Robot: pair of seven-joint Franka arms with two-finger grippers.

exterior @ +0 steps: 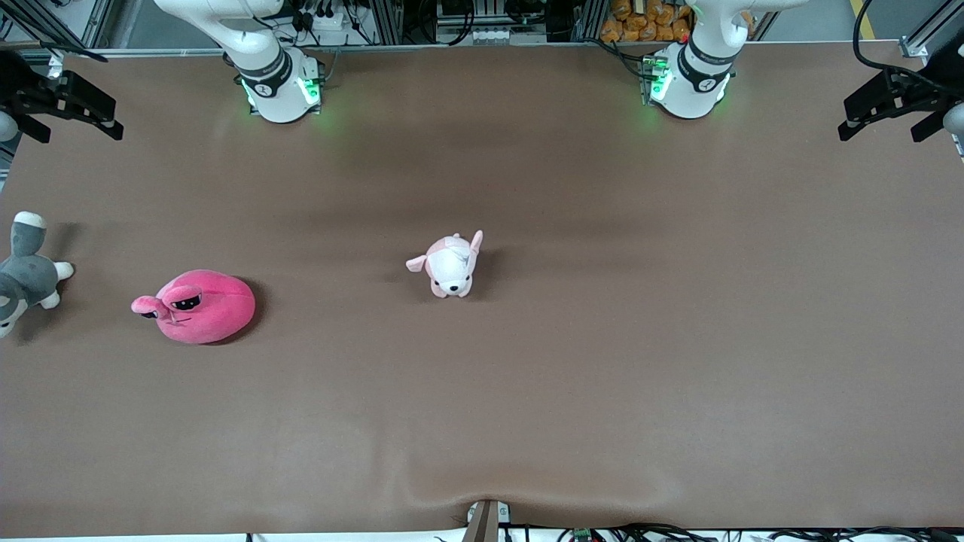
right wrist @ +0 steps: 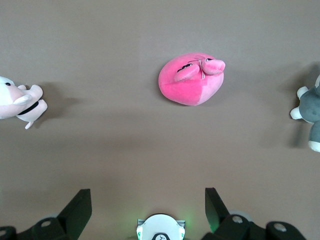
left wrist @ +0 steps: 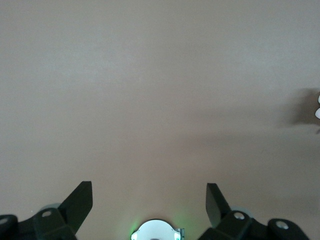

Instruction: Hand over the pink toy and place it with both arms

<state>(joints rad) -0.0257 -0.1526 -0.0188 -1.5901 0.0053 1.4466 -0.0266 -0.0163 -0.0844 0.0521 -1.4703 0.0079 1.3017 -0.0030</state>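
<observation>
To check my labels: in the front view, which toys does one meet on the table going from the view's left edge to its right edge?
Grey plush → pink toy → puppy plush.

Puppy plush [exterior: 451, 265], grey plush [exterior: 22, 272]

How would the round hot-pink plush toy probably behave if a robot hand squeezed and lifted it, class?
The round hot-pink plush toy looks soft and stuffed, so it would probably squash rather than resist. It seems light for its bulk. Its domed body rests flat on the brown table, so a push would more likely slide it than roll it.
</observation>
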